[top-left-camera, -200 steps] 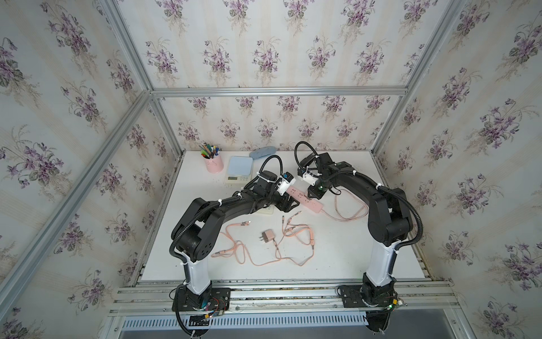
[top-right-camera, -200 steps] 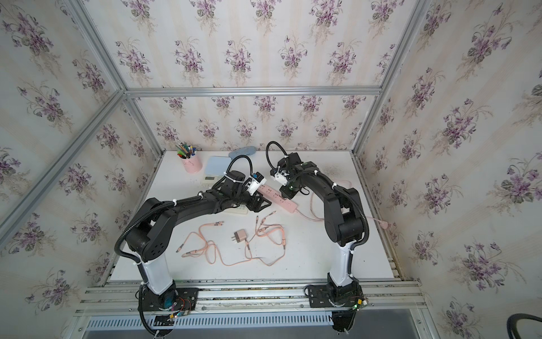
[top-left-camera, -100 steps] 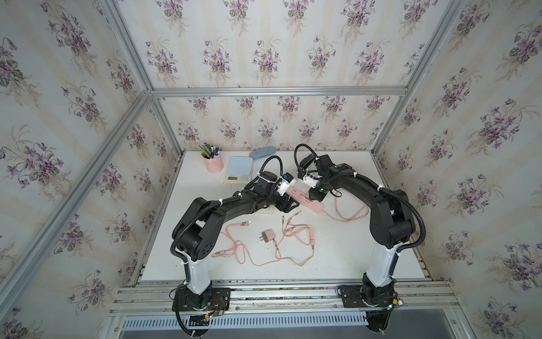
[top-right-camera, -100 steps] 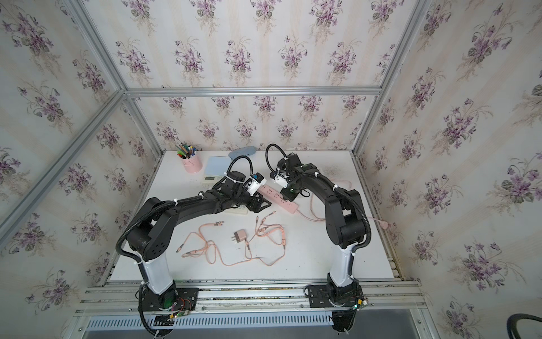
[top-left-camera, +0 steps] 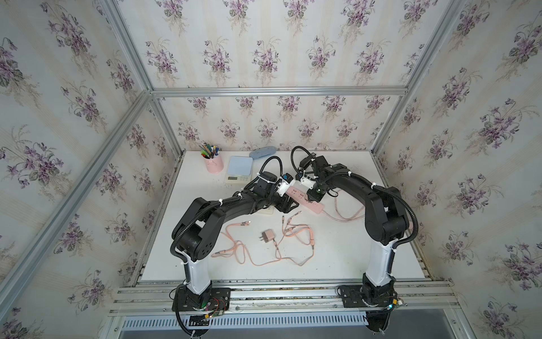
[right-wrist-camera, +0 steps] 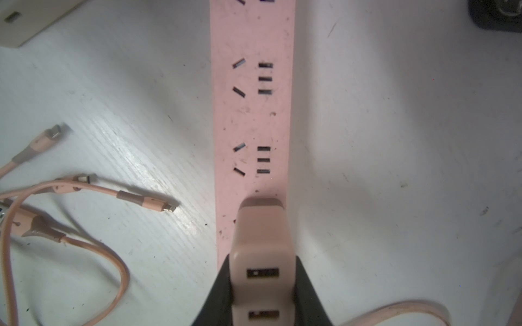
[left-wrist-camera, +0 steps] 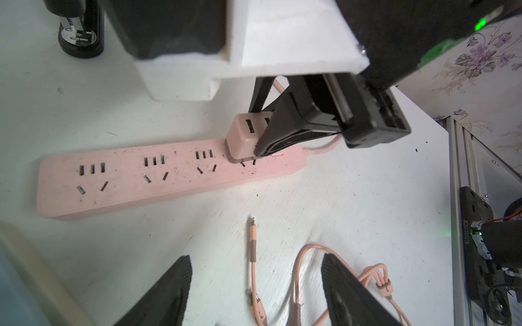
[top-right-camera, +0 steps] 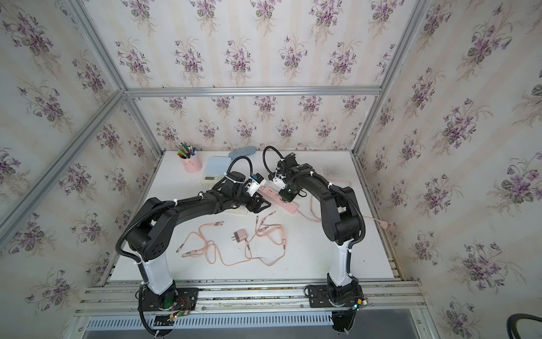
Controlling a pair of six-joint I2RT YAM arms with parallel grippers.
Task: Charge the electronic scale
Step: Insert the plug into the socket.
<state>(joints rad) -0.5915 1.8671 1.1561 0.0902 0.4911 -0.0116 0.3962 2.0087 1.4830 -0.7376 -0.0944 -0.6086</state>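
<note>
The electronic scale (top-left-camera: pixel 240 168) (top-right-camera: pixel 217 167), blue-topped on a cream base, stands at the back left, away from both grippers. A pink power strip (top-left-camera: pixel 296 195) (left-wrist-camera: pixel 127 183) (right-wrist-camera: pixel 251 113) lies mid-table. My right gripper (right-wrist-camera: pixel 262 265) (left-wrist-camera: pixel 255 129) is shut on a pink USB charger block (right-wrist-camera: pixel 261 245) (left-wrist-camera: pixel 245 138) that stands on the strip's end socket; its prongs are hidden. My left gripper (left-wrist-camera: pixel 254 258) hangs open well above the table beside the strip, over loose pink cable ends (left-wrist-camera: pixel 252 245), holding nothing.
A second pink charger block (top-left-camera: pixel 267 235) with tangled pink cables (top-left-camera: pixel 296 232) lies toward the front. A cream device (top-left-camera: pixel 265 210) sits under the left arm. A pink pen cup (top-left-camera: pixel 213 164) and a blue case (top-left-camera: pixel 262 152) stand by the back wall.
</note>
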